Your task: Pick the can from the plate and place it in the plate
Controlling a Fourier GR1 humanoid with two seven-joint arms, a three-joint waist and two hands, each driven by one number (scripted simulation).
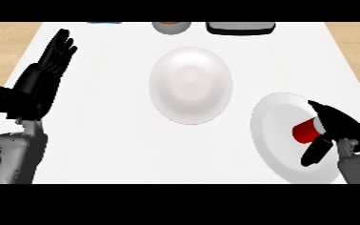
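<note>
A: Entry one, red can [305,131]: location?
B: Lower right of the frame, over the right plate [275,119], inside its rim. Lifted or resting: impossible to tell.
A: Entry two, right hand [332,124]?
B: Open round the can, fingers above, thumb below, with part of the can hidden.
A: Entry three, left hand [51,64]?
B: Upper left of the frame, spread, fingers up, resting. Nothing held.
A: Progress?
B: Grasp not yet made. Carry and set-down not yet done. Centre plate [191,85] bare, likely the destination.
A: Room for moving?
B: Open white counter [105,138] between the two plates, nothing in the way. Right plate partly covered by the right hand. Along the top edge, a small bowl [172,26] and a dark tray [240,27], both apart from the centre plate. Worth clearing the right plate's rim on the way out, then lowering well inside the centre plate's rim.
</note>
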